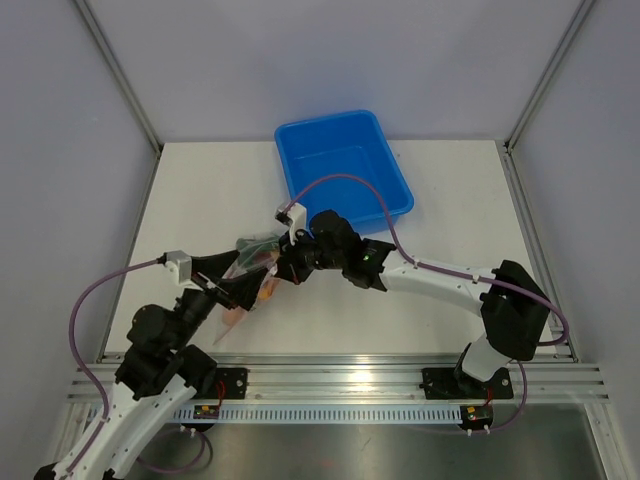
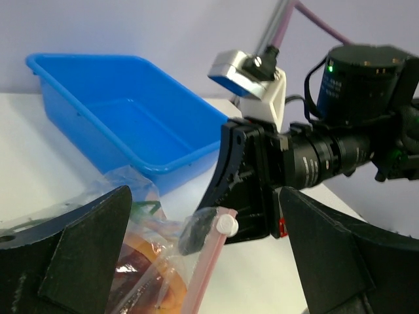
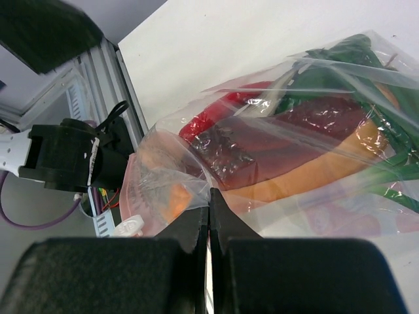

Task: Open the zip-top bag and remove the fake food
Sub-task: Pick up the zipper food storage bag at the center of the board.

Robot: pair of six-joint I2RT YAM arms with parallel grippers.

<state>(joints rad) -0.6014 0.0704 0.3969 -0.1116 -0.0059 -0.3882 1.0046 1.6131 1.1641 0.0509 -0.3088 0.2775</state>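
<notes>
The clear zip-top bag (image 1: 250, 270) hangs from my right gripper above the white table between the two arms. Its pink zip strip (image 2: 206, 268) and white slider (image 2: 227, 224) run up the middle of the left wrist view. My left gripper (image 2: 203, 196) is wide open, one finger on each side of the bag's mouth, touching nothing. My right gripper (image 3: 209, 196) is shut on a fold of the bag's film near the slider (image 3: 129, 227). Inside the bag (image 3: 294, 131) the fake food shows: a red chilli (image 3: 203, 121), green pieces (image 3: 340, 72) and an orange piece (image 3: 308, 170).
A blue plastic tub (image 1: 345, 175) stands at the back of the table, just behind the right arm's wrist. The same tub (image 2: 131, 118) shows with nothing in it. Grey walls enclose the table on three sides. An aluminium rail (image 1: 330, 385) runs along the near edge.
</notes>
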